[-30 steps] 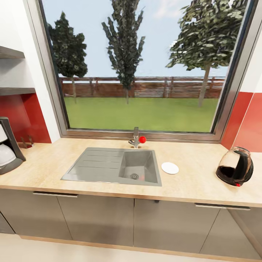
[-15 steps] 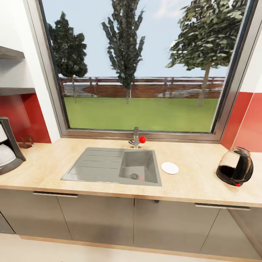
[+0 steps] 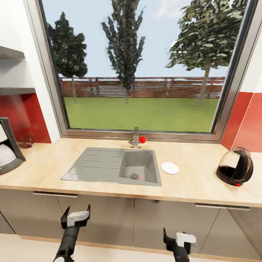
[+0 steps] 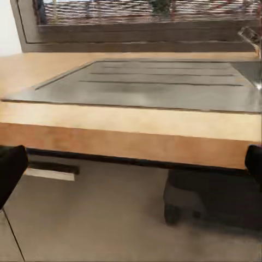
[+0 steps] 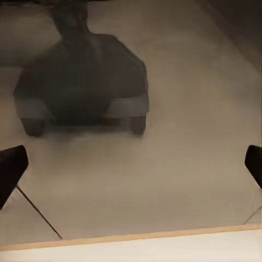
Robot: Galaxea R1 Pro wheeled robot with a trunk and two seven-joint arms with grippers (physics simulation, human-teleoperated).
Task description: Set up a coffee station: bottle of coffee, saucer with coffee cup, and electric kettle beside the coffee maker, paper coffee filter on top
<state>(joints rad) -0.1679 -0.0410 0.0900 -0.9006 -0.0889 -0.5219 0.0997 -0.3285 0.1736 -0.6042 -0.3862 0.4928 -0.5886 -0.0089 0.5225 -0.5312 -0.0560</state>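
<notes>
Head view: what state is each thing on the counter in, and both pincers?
Coffee maker: upright at the counter's left end, cut by the frame edge.
Kettle: upright at the right end, dark liquid inside.
Saucer: flat, bare, just right of the sink.
Left pincer: open, empty, below the counter edge.
Right pincer: open, empty, low.

- The tabletop [image 3: 196,182], tan and speckled, runs above both hands.
- The coffee maker [image 3: 9,147] stands upright far beyond the left hand [image 3: 75,215].
- The white saucer [image 3: 170,167] lies flat above the right hand [image 3: 176,238].
- The glass electric kettle [image 3: 235,167] stands further right.
</notes>
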